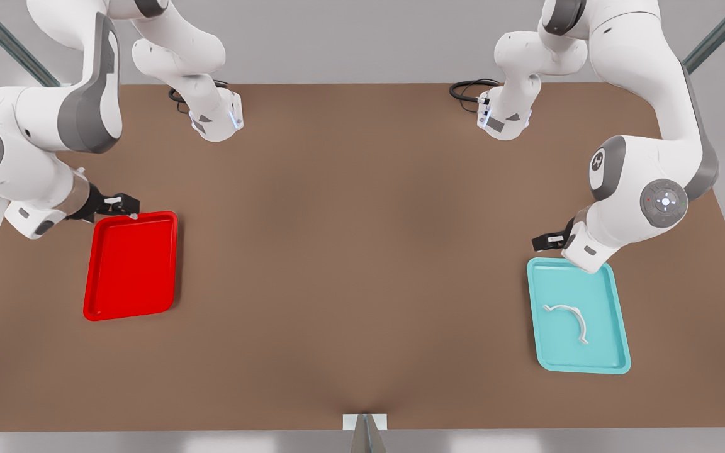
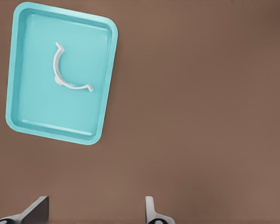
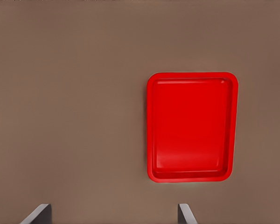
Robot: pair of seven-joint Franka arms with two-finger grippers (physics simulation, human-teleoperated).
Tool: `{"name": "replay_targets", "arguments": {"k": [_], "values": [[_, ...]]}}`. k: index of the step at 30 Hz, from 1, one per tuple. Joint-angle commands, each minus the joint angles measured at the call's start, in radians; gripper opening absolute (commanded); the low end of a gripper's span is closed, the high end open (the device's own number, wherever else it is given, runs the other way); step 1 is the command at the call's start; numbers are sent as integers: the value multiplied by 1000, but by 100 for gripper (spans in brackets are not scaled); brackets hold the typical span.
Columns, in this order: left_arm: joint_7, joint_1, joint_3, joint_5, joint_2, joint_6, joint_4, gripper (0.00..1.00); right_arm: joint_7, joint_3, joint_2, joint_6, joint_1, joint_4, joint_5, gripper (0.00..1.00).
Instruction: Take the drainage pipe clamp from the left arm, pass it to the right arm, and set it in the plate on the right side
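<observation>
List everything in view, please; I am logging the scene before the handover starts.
drainage pipe clamp: one, white, lying in the teal tray.
teal tray: one, teal, on the table at the front view's right.
plate: one, red, on the table at the front view's left.
table: one, brown.
left gripper: one, open, hanging beside the teal tray.
right gripper: one, open, at the plate's far edge.

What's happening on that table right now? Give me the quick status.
Left gripper open beside teal tray, empty. Right gripper open by red plate, empty. Drainage pipe clamp lying in teal tray, untouched. Nothing in the way.
</observation>
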Motion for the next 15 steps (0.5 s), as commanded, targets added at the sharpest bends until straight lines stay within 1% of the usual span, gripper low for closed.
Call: {"name": "replay_targets", "arguments": {"k": [1, 2, 3, 4, 5, 6, 7, 8, 11, 15], "values": [[-6, 0, 0, 0, -1, -6, 0, 100, -30, 0, -2, 43, 2, -1, 0, 100], [-6, 0, 0, -2, -1, -6, -1, 100, -30, -1, 4, 46, 0, 10, 3, 100], [-7, 0, 1, 3, 29, 5, 2, 100, -30, 0, 7, 53, 0, 10, -2, 100], [-6, 4, 44, 0, 98, 44, 19, 100, -30, 0, 10, 56, 0, 11, 0, 100], [-4, 26, 63, -2, 212, 83, 117, 100, -30, 0, 12, 63, 2, 11, 0, 100], [46, 73, 64, 1, 310, 120, 177, 100, -30, -2, 18, 69, 2, 11, 1, 100], [82, 101, 75, 0, 342, 215, 174, 100, -30, 0, 19, 70, 0, 11, -2, 100], [82, 126, 75, 0, 376, 245, 174, 100, -30, -1, 21, 70, 0, 10, 0, 100], [86, 190, 75, -8, 484, 431, 171, 100, -30, 0, 44, 76, 2, 13, -13, 100], [88, 215, 75, -9, 527, 500, 169, 100, -30, 0, 58, 76, 3, 14, -14, 100]]}}
